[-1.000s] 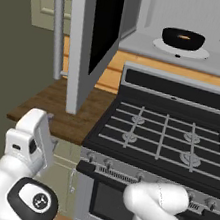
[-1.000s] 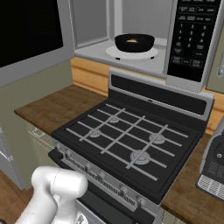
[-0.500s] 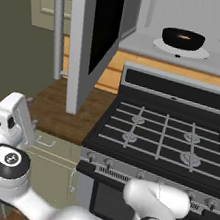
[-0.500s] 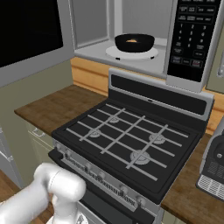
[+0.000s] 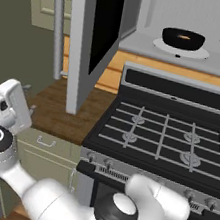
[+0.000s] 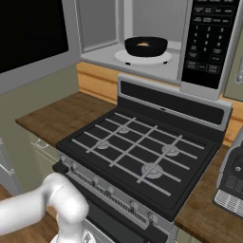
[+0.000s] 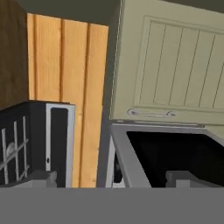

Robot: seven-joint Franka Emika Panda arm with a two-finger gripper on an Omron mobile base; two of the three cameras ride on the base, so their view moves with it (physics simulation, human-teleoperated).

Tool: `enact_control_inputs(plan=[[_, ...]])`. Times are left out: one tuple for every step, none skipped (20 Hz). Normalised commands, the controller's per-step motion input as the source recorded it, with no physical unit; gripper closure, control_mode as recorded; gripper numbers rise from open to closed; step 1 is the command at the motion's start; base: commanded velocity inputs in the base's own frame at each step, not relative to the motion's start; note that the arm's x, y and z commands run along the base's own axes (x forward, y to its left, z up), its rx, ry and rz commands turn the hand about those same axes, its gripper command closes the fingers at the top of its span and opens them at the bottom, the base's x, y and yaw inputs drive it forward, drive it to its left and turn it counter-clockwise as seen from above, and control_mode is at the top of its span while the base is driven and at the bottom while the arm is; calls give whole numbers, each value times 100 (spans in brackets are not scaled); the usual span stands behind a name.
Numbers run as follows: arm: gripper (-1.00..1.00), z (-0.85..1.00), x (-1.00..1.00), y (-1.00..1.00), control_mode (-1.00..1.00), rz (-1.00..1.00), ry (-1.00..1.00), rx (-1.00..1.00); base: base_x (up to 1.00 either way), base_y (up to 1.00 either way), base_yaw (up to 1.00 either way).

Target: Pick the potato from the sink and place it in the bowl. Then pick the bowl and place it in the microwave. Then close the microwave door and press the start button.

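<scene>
Hand view: gripper (image 7: 109, 177) is sitting low beside the open microwave door (image 7: 175, 153), holding nothing, its jaws standing apart.
In the hand view, the two grey fingertips (image 7: 43, 177) are showing at the bottom edge with a wide gap between them, the door's grey frame and black glass lying just ahead and a pale panelled cabinet door (image 7: 175, 65) beyond it. In the left base view, the arm is reaching low to the left, the hand resting near the wooden counter (image 5: 56, 108), left of the swung-out door (image 5: 94, 33). The bowl (image 6: 145, 46) is sitting on the white turntable (image 6: 142, 58) inside the microwave (image 6: 137, 33), with the potato (image 6: 142, 44) showing as an orange patch inside it. The stove (image 6: 137, 156) is standing directly below the microwave.
</scene>
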Motion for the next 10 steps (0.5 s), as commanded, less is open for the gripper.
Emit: enact_control_inputs(plan=[[-100, 13, 21, 0, -100, -29, -14, 0, 0, 0, 0], [-100, 25, 13, 0, -100, -27, -15, 0, 0, 0, 0], [-100, 30, 13, 0, -100, -24, -12, 0, 0, 0, 0], [-100, 35, 11, -2, -100, -21, -10, 0, 0, 0, 0], [-100, 36, 14, -7, -100, -18, -8, 0, 0, 0, 0], [-100, 31, 21, -4, -100, -16, -5, 0, 0, 0, 0], [-100, 39, 19, -7, -100, -15, -9, 0, 0, 0, 0], [-100, 44, 16, -4, -100, -12, -11, 0, 0, 0, 0], [-100, 52, 10, -9, -100, -11, -13, 0, 0, 0, 0], [-100, 52, 11, -19, -100, -10, -10, 0, 0, 0, 0]])
